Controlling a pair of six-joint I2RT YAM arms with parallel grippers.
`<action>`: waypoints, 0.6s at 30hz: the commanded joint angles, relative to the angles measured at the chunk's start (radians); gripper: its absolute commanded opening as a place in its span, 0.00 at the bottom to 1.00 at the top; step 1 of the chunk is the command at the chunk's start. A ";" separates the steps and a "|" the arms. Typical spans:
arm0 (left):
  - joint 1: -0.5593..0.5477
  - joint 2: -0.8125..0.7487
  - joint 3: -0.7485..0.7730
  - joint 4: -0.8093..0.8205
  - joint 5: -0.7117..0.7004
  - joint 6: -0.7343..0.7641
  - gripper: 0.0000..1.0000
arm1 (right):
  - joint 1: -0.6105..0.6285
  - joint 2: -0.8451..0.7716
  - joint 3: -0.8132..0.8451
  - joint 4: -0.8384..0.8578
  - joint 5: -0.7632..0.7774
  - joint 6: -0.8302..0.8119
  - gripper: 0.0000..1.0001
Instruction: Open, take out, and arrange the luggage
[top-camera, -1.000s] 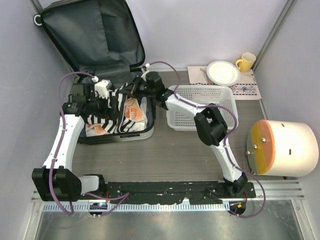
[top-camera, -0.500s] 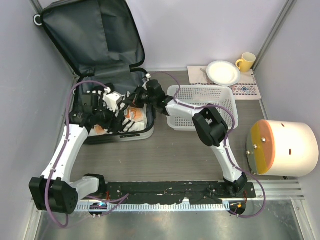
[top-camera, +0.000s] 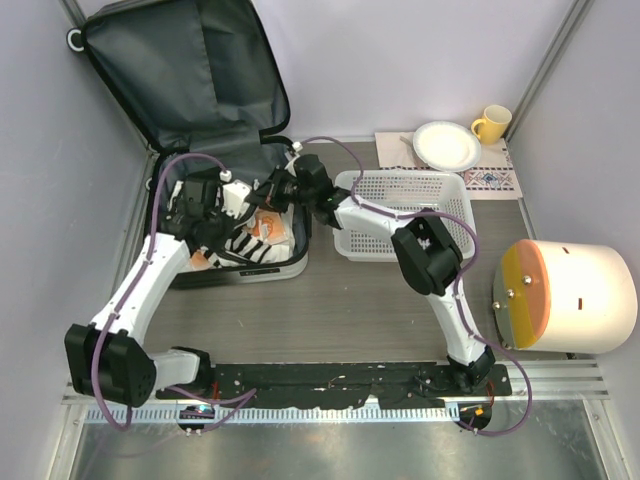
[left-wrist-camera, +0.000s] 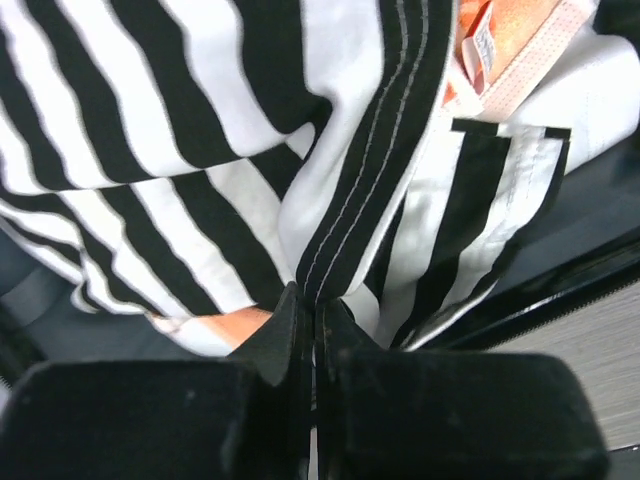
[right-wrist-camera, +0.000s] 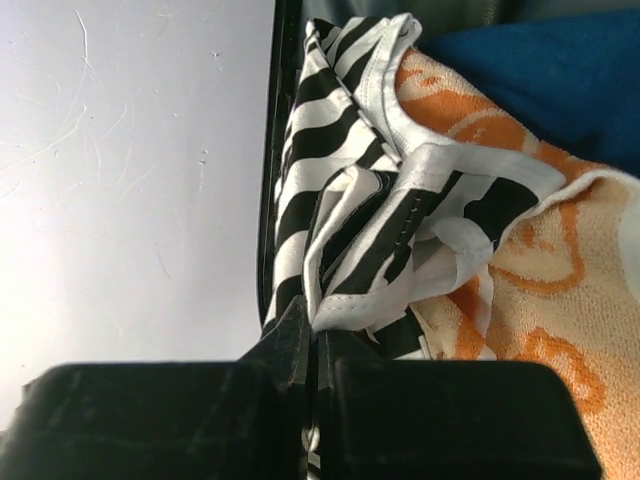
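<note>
The luggage (top-camera: 180, 70) lies open at the back left, its dark-lined lid leaning on the wall. In its lower half is a black-and-white striped garment (top-camera: 243, 247) on top of an orange-and-white towel (top-camera: 272, 230). My left gripper (top-camera: 226, 212) is over the suitcase, shut on a fold of the striped garment (left-wrist-camera: 200, 150), with the cloth pinched at its tips (left-wrist-camera: 312, 300). From the right my right gripper (top-camera: 268, 192) reaches in, shut on the garment's white-hemmed edge (right-wrist-camera: 400, 240) at its tips (right-wrist-camera: 317, 327). A blue cloth (right-wrist-camera: 540, 50) lies beyond the towel (right-wrist-camera: 530, 320).
A white slatted basket (top-camera: 400, 215) stands just right of the suitcase. Behind it a patterned mat carries a white plate (top-camera: 447, 145) and a yellow mug (top-camera: 491, 123). A large white drum with an orange face (top-camera: 565, 297) sits at the right edge.
My left gripper was open above the striped garment; it has come down towards the right one and shut on a fold. The right gripper has kept its hold and barely moved.
</note>
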 joint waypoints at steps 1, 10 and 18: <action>0.001 -0.089 0.084 -0.118 -0.104 0.052 0.00 | 0.016 -0.106 -0.012 -0.018 -0.041 -0.017 0.01; 0.003 -0.222 0.011 -0.273 -0.199 0.168 0.00 | 0.060 -0.150 -0.077 -0.072 -0.119 -0.007 0.01; 0.003 -0.280 -0.016 -0.310 -0.176 0.156 0.04 | 0.087 -0.205 -0.173 -0.132 -0.190 -0.013 0.01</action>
